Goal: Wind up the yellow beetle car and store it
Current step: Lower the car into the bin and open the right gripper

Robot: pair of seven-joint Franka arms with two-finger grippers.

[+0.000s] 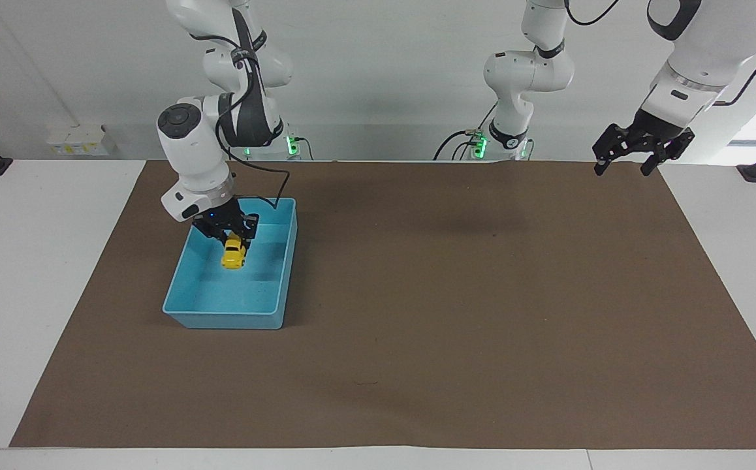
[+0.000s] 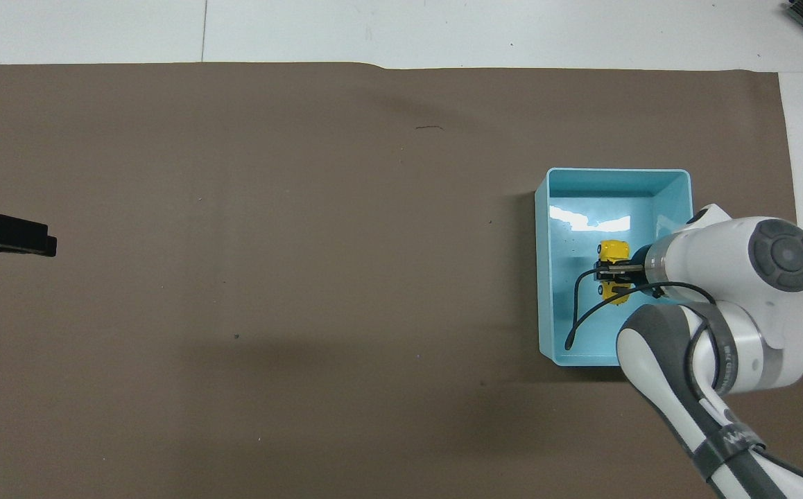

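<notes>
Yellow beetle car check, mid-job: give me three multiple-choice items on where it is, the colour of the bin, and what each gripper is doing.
1. Where is the yellow beetle car?
A. On the brown mat at the table's middle
B. Being lowered into the bin, in the right gripper
C. Under the left gripper

2. What colour is the bin?
A. Light blue
B. Red
C. Green

3. What state is the left gripper in?
A. Shut on the car
B. Resting in the bin
C. Open, holding nothing, waiting over the mat's edge

Answers:
1. B: the right gripper is shut on the car, still lowering it into the bin; the wheels are not yet on the floor.
2. A: walls and floor are light blue in both views.
3. C: its fingers are spread with nothing between them, at the left arm's end of the table.
</notes>
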